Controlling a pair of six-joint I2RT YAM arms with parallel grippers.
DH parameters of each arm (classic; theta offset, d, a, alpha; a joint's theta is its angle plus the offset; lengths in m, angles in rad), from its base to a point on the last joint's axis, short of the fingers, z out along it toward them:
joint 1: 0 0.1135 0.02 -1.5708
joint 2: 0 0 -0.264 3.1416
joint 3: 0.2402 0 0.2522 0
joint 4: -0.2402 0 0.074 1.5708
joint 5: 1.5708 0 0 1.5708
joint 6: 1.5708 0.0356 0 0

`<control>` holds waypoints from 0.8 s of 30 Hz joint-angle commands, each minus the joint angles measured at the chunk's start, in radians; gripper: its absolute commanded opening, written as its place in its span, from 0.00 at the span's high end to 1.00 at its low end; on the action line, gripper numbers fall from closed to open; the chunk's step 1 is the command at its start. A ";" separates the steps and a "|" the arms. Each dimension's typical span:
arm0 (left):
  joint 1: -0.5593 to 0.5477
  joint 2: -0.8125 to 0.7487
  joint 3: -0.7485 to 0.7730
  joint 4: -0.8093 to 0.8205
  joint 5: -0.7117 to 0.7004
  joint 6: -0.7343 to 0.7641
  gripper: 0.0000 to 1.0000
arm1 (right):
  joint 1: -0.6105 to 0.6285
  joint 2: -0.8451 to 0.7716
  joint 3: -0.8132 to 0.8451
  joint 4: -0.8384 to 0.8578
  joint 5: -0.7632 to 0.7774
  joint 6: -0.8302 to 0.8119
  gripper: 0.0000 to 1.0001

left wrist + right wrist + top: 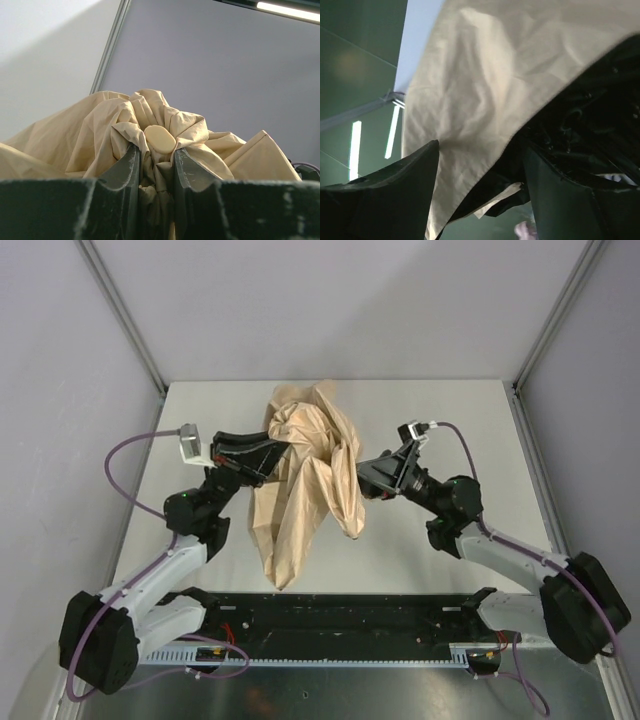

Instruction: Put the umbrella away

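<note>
On the left, the left gripper (262, 455) has its fingers (125, 172) clamped on the umbrella (300, 490), pinching bunched tan fabric just below a pale round cap (160, 139). The umbrella itself is a crumpled bundle at mid-table (440, 410), held between both arms. Over on the right, the right gripper (368, 478) is at the canopy's side, its fingers (395, 190) spread apart, with fabric and the dark underside hanging loosely between them.

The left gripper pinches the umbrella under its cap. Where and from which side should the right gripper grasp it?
Likely the loose canopy fold at mid-length of the umbrella, from the right: fabric billows there, next to the open right gripper, while the left gripper pins the top.
</note>
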 commanded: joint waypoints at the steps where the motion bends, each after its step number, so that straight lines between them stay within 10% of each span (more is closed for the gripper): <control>1: 0.002 0.027 0.092 0.263 -0.016 0.003 1.00 | -0.010 0.051 0.075 0.402 -0.039 0.163 0.34; 9: 0.029 0.101 0.166 0.267 -0.024 -0.014 1.00 | -0.116 -0.012 0.142 0.293 -0.056 0.095 0.96; 24: 0.189 0.366 0.390 0.281 -0.064 -0.212 1.00 | -0.028 -0.039 0.357 -0.055 -0.091 -0.252 1.00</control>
